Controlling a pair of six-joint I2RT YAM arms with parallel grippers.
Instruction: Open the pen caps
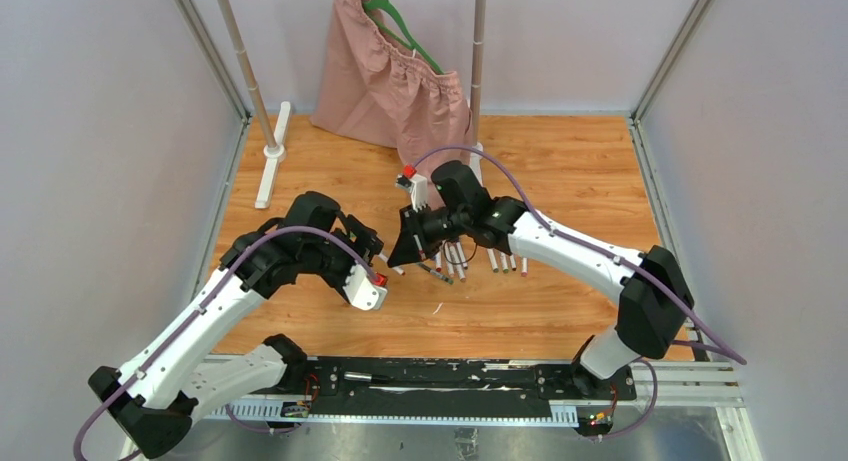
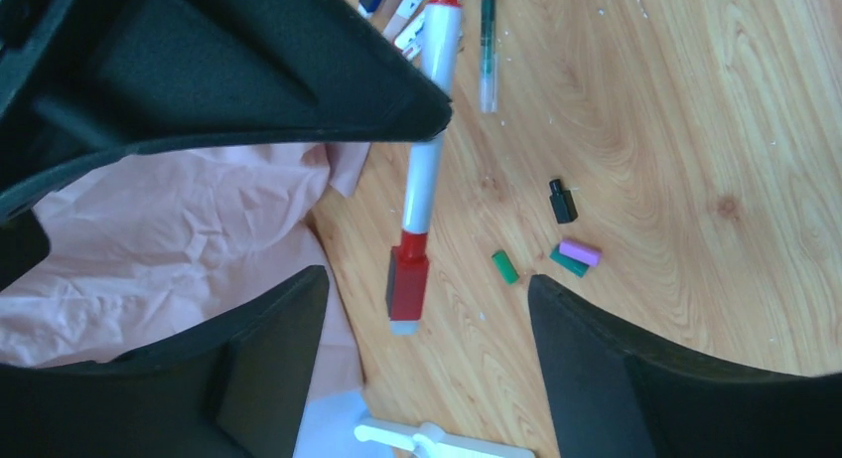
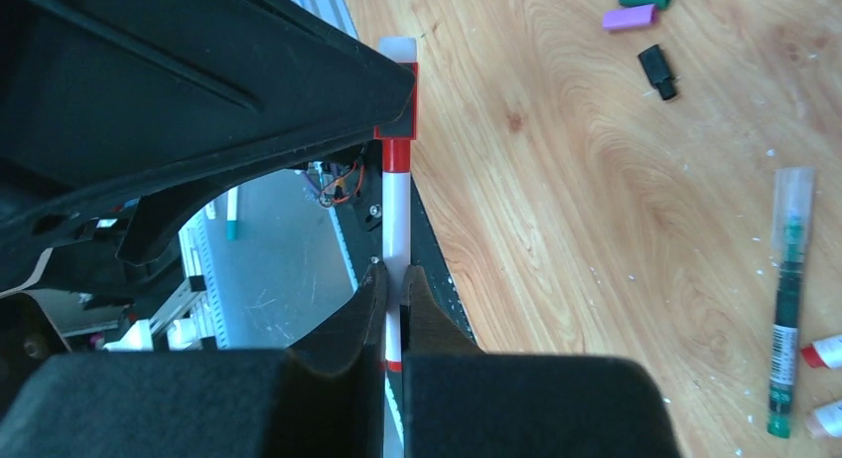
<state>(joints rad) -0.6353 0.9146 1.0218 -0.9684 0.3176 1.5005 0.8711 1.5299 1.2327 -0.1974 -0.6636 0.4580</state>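
Observation:
My right gripper (image 3: 395, 271) is shut on the white barrel of a pen (image 3: 396, 215) and holds it in the air. The pen's red cap (image 2: 408, 279) is still on its end. My left gripper (image 2: 429, 279) is open, one finger (image 2: 268, 359) on each side of the red cap, with gaps to both. Loose pen caps lie on the wood: green (image 2: 504, 267), purple (image 2: 580, 251), dark green (image 2: 568, 262) and black (image 2: 562, 201). In the top view both grippers meet mid-table, the right gripper (image 1: 412, 239) close to the left gripper (image 1: 372, 243); the held pen is visible there.
A row of white pens (image 1: 480, 261) lies under the right arm. A green pen (image 3: 787, 309) lies apart. A pink cloth (image 1: 390, 81) hangs on a green hanger between two rack poles at the back, with white rack feet (image 1: 272, 153) on the wood.

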